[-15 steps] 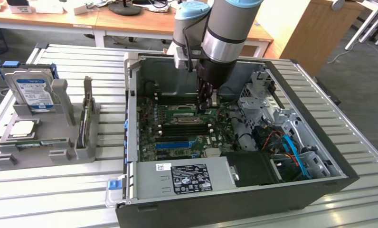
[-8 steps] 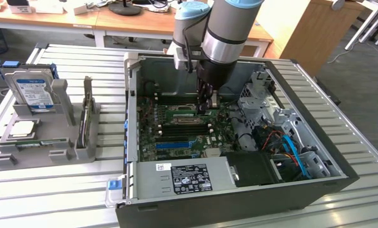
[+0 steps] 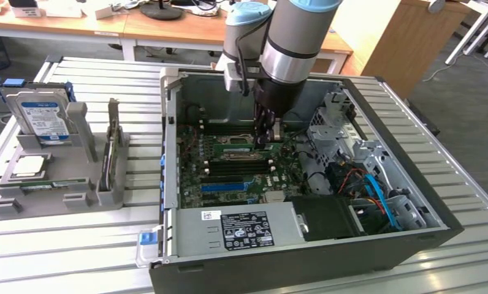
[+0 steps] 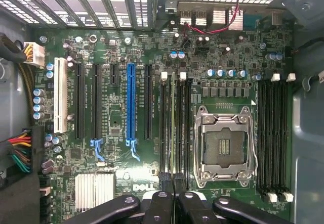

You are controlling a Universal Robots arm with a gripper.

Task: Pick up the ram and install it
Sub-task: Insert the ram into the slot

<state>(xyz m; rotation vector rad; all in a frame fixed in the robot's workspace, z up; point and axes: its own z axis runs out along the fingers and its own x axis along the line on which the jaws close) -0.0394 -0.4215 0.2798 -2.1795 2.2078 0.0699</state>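
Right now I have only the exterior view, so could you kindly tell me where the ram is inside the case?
Observer: The ram lies edge-on along the memory slots, between the blue expansion slot and the processor socket.
Operator: Thank you. Is the gripper holding it?
Observer: Yes, the gripper is shut on it.
Operator: And is that socket occupied?
Observer: No, the socket is empty.
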